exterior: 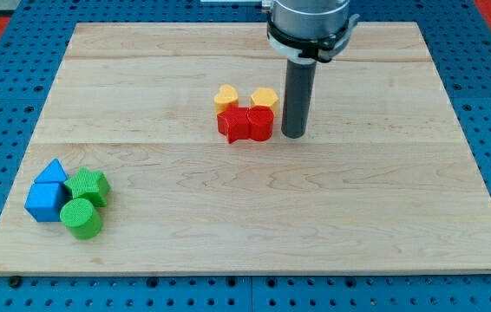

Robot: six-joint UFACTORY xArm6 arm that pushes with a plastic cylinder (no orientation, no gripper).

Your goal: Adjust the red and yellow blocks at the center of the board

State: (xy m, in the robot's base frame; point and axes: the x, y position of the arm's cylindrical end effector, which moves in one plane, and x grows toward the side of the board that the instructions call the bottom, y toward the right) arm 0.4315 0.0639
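Two red blocks sit side by side near the board's centre: a star-like red block [233, 125] on the left and a rounder red block [260, 123] on the right. Just above them are a yellow heart [225, 96] and a yellow hexagon-like block [265, 98]. The four touch in a tight cluster. My tip [294, 133] stands on the board just right of the right red block, a small gap away.
At the view's lower left a second cluster lies near the wooden board's [315, 208] corner: a blue triangle [53, 170], a blue cube [46, 202], a green star-like block [88, 185] and a green cylinder [81, 218].
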